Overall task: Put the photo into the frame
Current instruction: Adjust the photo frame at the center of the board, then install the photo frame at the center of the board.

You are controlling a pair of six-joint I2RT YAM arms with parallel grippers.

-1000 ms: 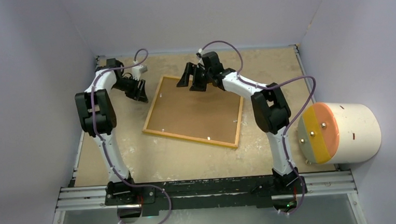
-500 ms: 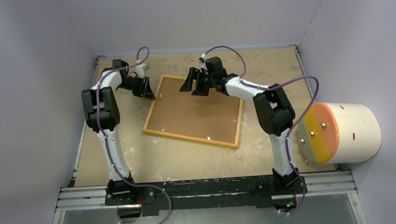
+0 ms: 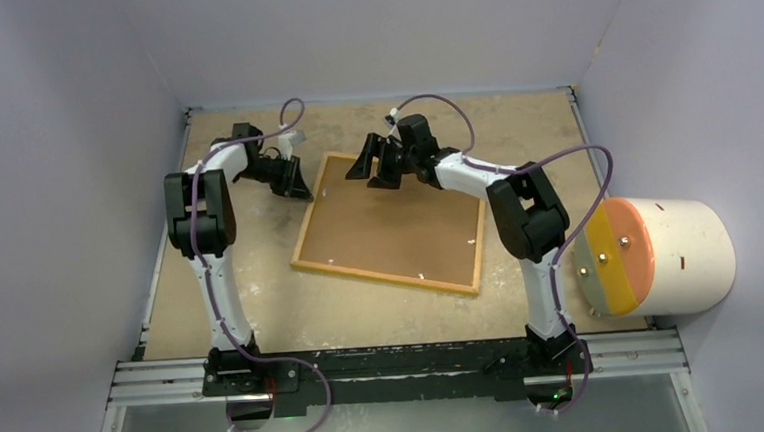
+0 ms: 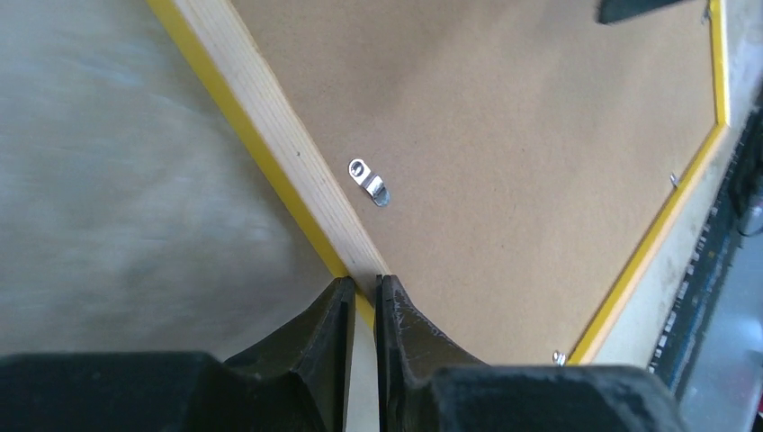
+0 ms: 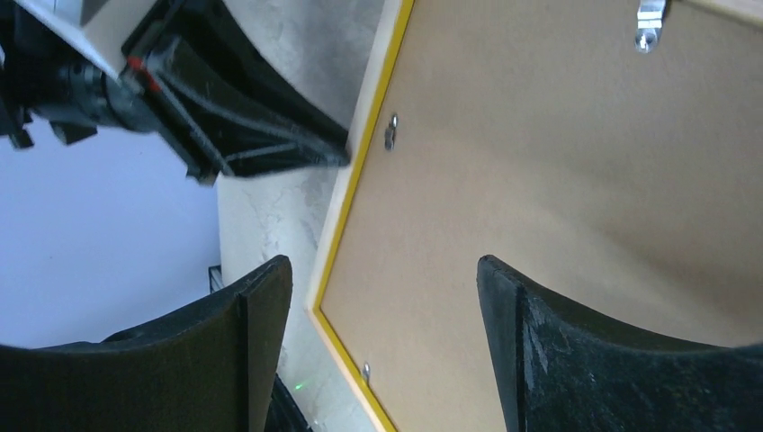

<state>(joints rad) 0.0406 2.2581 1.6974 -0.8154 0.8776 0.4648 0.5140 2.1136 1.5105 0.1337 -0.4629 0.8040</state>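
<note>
The thin rectangular yellow-rimmed wooden frame [image 3: 382,277] is lying face down mid-table, with the flat brown backing board [image 3: 393,215] filling it. The photo is not showing in any view.

The left gripper [image 4: 363,283] is pressing against the frame's ten o'clock corner, its jaws drawn to a thin slit and clasping the wooden rim. The right gripper [image 3: 375,166] is hovering wide open and empty over the twelve o'clock edge.

The likely risk is that the narrowed tips keep shoving while gripping. That would skid the frame further toward three o'clock, or snag the small silver metal turn clip [image 4: 370,182].

Compared with a second earlier, the frame is sitting further toward three o'clock and the left jaws are narrower. The right gripper is barely changing.
</note>
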